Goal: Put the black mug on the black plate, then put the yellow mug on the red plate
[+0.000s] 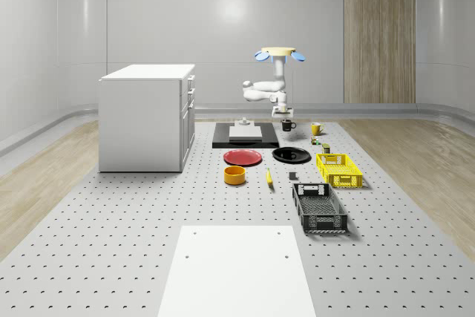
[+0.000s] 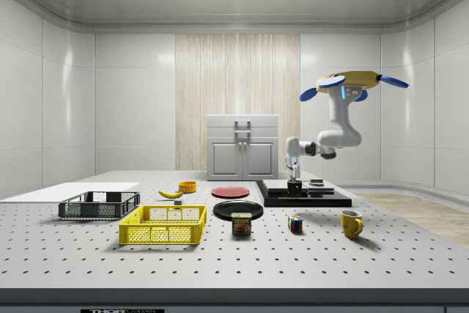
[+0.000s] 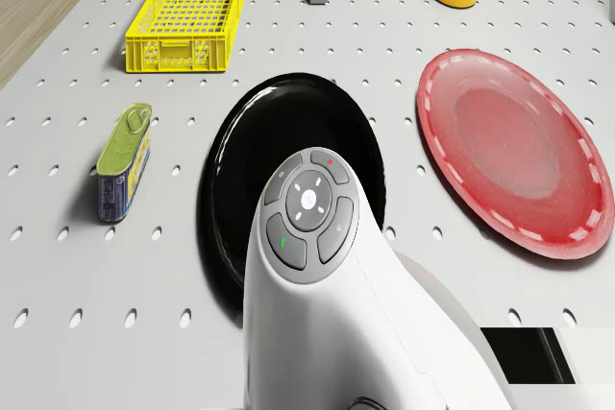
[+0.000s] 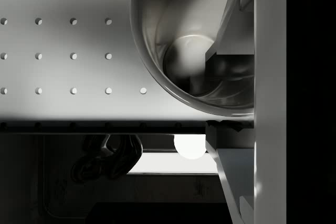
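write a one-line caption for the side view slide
Drone hovers above the table, gripper holding up the black mug, short of the black plate.

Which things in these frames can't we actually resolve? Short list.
The drone hovers above the table, with the tool holding up the black mug.
1. Black mug, whole-scene view: the tool covers its top.
2. Black mug, wrist view: cut off by the picture's edge.
3. Black plate, drone view: the arm's wrist hides part of it.
4. Grey block, whole-scene view: too small to identify.
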`<state>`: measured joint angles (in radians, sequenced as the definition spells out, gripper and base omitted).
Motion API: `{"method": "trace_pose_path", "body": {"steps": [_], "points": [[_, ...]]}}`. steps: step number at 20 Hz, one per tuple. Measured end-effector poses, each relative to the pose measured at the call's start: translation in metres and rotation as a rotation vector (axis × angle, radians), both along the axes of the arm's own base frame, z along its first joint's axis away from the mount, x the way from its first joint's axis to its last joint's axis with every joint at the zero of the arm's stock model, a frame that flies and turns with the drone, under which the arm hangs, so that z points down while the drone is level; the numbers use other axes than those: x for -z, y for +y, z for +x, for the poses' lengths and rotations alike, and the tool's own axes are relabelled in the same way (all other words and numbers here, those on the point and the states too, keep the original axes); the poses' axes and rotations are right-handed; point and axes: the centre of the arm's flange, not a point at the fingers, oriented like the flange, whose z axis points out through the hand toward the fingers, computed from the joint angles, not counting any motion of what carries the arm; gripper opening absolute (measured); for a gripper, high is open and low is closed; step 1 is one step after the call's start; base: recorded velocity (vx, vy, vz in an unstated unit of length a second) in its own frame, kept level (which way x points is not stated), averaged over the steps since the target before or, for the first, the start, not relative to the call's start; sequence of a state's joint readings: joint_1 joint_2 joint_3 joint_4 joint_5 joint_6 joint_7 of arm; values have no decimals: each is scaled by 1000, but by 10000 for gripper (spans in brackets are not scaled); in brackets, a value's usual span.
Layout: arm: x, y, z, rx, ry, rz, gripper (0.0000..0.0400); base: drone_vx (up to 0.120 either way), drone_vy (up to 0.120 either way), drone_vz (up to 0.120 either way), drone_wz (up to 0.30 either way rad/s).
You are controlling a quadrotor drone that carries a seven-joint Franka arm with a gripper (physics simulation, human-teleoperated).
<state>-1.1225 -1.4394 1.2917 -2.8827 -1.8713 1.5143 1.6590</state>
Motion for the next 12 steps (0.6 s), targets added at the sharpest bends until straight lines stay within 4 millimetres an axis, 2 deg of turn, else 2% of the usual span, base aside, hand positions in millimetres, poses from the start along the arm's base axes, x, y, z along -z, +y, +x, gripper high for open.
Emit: {"method": "trace_pose_path", "body": {"steps": [12], "points": [[0,0,0,0,0,0,110,120,0,0,0]]}}
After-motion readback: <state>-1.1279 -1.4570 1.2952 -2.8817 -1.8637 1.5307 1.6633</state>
